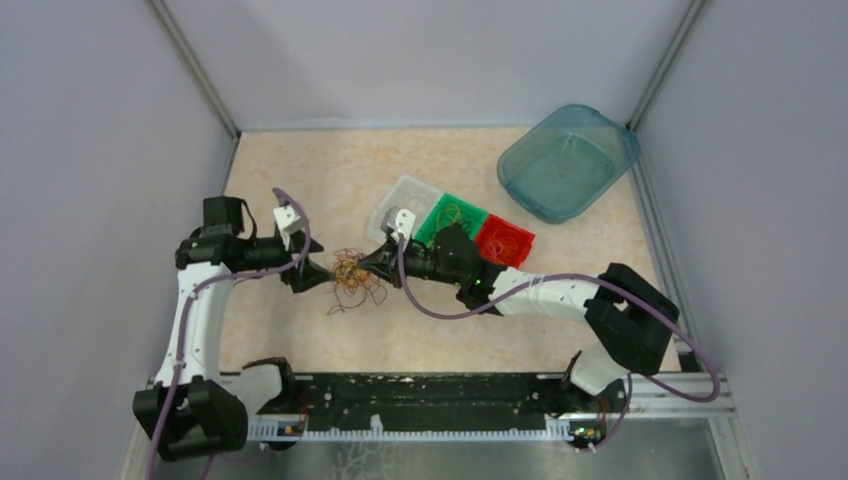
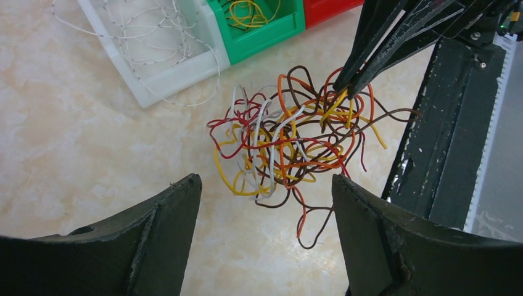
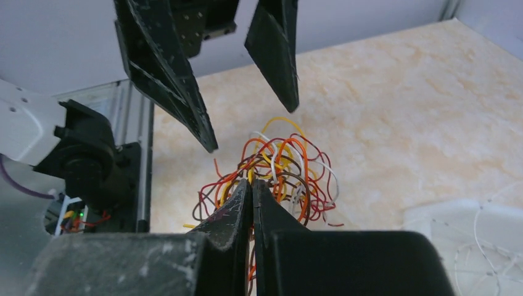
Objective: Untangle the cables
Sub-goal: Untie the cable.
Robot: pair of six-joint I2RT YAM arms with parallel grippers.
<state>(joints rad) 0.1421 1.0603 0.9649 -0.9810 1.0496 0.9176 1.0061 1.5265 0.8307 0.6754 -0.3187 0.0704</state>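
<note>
One beige marbled tabletop point(image 1: 300, 170) carries a row of white, green and red plastic sorting bins point(image 1: 455, 215), and above it hangs the loose tangle point(image 2: 290, 142) of thin orange, red, yellow, brown and white wires. The left gripper point(image 2: 265, 179) hangs wide open just beside it; the right gripper point(image 2: 346, 92) is pinched shut on a strand at the tangle's edge. These wires look light, springy and snag-prone, so an outer loop seems the best hold, drawn out slowly

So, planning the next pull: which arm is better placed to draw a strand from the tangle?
Right: the right gripper is shut on strands at the edge of the cables; the left gripper hangs open beside them, holding nothing.
</note>
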